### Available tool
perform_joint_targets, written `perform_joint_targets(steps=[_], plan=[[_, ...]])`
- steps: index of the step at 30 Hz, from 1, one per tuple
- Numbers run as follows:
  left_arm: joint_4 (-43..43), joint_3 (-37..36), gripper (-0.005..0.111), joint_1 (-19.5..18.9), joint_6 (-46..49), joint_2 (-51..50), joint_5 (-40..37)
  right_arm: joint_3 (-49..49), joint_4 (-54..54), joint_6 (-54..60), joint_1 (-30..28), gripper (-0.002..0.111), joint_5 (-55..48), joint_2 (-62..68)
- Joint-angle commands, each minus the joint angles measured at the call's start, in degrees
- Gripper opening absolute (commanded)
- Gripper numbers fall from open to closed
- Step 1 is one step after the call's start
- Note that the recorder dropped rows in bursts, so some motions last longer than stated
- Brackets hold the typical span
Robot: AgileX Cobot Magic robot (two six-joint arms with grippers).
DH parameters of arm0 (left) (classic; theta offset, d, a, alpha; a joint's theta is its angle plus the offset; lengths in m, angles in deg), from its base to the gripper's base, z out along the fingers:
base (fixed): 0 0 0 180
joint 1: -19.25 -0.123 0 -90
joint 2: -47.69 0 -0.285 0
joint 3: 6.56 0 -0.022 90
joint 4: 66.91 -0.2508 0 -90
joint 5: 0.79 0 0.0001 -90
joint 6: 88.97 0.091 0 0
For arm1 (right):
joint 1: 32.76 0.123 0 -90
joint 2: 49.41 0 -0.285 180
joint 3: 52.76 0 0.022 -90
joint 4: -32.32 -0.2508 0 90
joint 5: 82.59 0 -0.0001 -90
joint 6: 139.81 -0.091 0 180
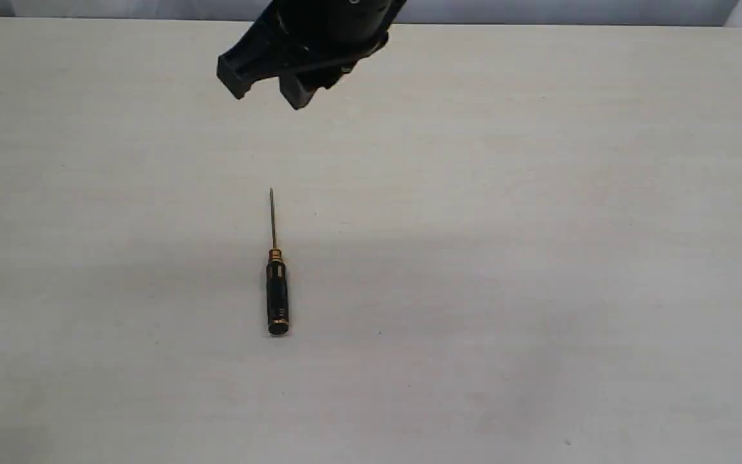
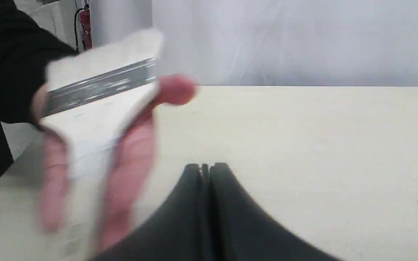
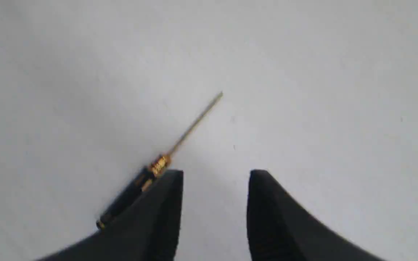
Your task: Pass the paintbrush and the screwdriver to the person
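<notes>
On the pale table (image 1: 538,258), at about 8 o'clock from the middle of the exterior view, the screwdriver (image 1: 276,283), lying flat and alone. Thin shaft toward 12 o'clock, black handle with gold rings toward 6 o'clock. Touched by nothing.

Well beyond its tip, at 12 o'clock from it and against the upper edge of that view, the right gripper (image 1: 265,90), raised off the table. Jaws partly open, nothing between them. In the right wrist view, the handle just beside one black finger (image 3: 158,203) and partly hidden behind it; whether touching or apart, cannot tell, though the exterior view suggests height above the table.

In the left wrist view, the left gripper (image 2: 205,167) well above the table, jaws pressed together, holding nothing. Close beside it, the person's hand (image 2: 132,145), blurred, fingers wrapped around the paintbrush (image 2: 100,87). Grasping it, with the thumb tip against the edge near the shiny metal band. Pale bristles above that band; handle largely lost in the blur. Brush clear of the table and of both grippers.
</notes>
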Motion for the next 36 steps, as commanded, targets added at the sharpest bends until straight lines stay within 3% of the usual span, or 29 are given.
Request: perform_joint_targets(steps=[1,8,36], plan=[[0.02,-0.12,0.000,0.32,-0.12,0.14,0.62,0.39,0.78,-0.96,-0.08,0.033,-4.91,-0.65],[0.02,-0.12,0.000,0.32,-0.12,0.14,0.62,0.39,-5.13,-0.96,-0.08,0.048,-3.68,2.20],[0.26,-0.12,0.000,0.32,-0.12,0.14,0.56,0.39,-8.57,-7.40,2.44,0.048,4.70,21.02]])
